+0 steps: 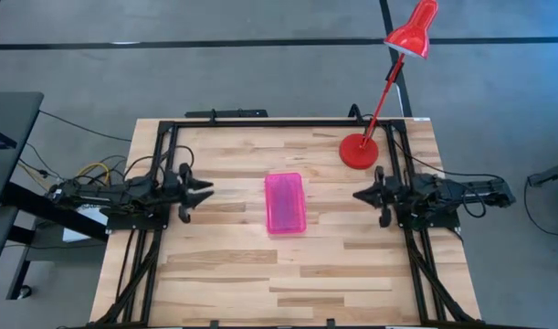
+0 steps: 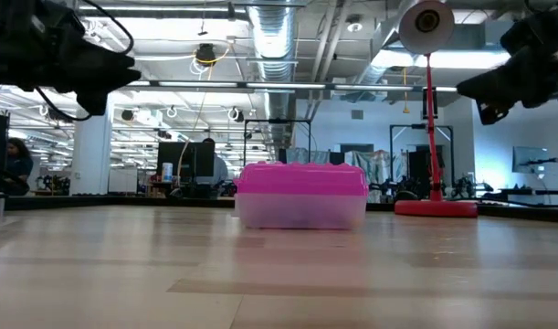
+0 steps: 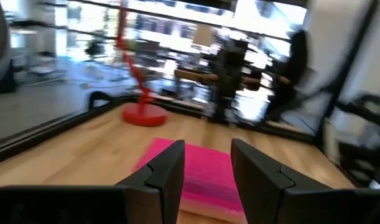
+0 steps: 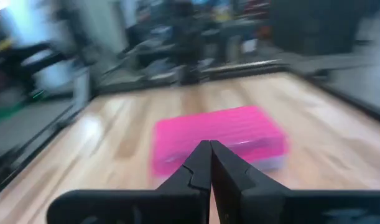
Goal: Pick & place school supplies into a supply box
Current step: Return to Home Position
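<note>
Where the high camera looks straight down, the supply box (image 1: 285, 203) lies near the middle of the worktop (image 1: 233, 265), pink lid uppermost. The left tool (image 1: 205, 190) hangs at the left side and the right tool (image 1: 359, 195) at the right, each pointing inward at the box and well apart from it. A red desk lamp (image 1: 359, 151) stands on its round base towards the far right corner, just beyond the right arm.

From the low camera, the box shows side-on with the pink lid shut down over its clear base (what lies inside is too hazy to make out). Both arms are raised above the wood, the left at the upper left, the right at the upper right. The lamp's base rests to the right of the box, and people (image 2: 210, 169) show in the room behind.

Through the left wrist camera, the left tool's two fingers (image 3: 168, 180) stand parted with a clear gap and nothing between them; the pink lid shows through that gap.

Through the right wrist camera, the right tool's fingers (image 4: 202, 165) are pressed together, empty, with the box ahead of them.
</note>
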Action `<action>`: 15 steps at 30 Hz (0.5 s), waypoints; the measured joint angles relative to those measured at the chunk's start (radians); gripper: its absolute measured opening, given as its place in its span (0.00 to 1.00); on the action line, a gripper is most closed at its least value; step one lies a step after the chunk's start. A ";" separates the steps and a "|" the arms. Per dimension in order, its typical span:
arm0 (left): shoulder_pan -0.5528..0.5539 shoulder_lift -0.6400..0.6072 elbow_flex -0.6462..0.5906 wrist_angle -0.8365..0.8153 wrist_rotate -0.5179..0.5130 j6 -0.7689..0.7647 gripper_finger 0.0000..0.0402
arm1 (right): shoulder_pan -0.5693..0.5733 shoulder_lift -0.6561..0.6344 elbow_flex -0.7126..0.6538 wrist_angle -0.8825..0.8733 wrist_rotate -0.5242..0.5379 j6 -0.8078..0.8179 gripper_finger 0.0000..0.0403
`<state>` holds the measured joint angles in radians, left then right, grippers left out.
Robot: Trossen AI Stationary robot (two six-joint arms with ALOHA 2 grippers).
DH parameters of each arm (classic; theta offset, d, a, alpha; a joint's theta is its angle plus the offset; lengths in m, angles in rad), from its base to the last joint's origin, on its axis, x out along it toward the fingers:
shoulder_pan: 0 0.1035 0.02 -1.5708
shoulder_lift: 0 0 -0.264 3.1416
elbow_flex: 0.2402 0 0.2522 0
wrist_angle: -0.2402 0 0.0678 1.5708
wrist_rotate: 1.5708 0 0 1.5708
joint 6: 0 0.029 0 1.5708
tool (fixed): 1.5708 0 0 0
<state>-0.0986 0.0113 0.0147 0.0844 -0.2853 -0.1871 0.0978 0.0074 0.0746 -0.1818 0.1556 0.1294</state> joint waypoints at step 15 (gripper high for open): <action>-0.001 0.008 -0.003 -0.026 0.105 -0.085 0.31 | -0.075 0.004 0.021 -0.096 -0.129 -0.051 0.00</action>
<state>-0.0994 0.0196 0.0113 0.0586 -0.1802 -0.2724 0.0224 0.0116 0.0952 -0.2783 0.0261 0.0780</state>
